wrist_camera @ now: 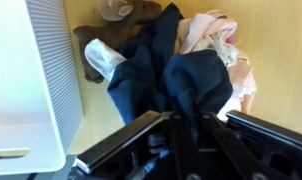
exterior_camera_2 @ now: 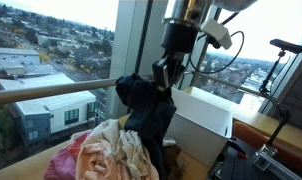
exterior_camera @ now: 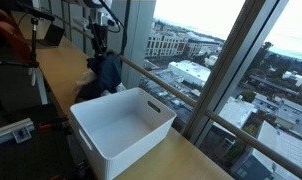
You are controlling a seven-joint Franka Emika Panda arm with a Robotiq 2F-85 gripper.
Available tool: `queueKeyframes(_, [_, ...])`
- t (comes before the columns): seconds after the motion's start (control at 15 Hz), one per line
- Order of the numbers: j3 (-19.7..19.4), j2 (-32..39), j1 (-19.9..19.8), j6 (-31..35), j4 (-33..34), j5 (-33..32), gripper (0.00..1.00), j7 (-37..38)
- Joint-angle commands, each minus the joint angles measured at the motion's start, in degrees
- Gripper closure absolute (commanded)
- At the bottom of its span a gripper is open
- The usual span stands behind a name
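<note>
Pink cloth (exterior_camera_2: 99, 152) lies heaped on the wooden surface (wrist_camera: 96, 125). Just above it, the fingers (wrist_camera: 131, 135) clench the top of a dark blue garment (exterior_camera_2: 146, 108), which hangs straight down beside a white bin (exterior_camera_2: 206, 122).

A white rectangular plastic bin (exterior_camera: 121, 125) stands on the light wooden bench (exterior_camera: 56, 62). Near it lie a crumpled pink-and-cream cloth heap (exterior_camera_2: 101, 155) and a brown fabric piece (wrist_camera: 116, 12).
</note>
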Motion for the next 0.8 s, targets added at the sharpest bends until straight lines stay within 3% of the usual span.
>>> queueKeyframes(0.0, [-0.8, -6.9, -3.0, -5.7, 3.1, 1.1, 0.98, -1.3])
queueKeyframes(0.47, [-4.8, -18.1, -10.9, -6.8, 8.5, 0.6, 0.98, -0.9])
queueKeyframes(0.73, [-7.6, -21.7, -15.1, -11.6, 15.6, 1.3, 0.98, -3.8])
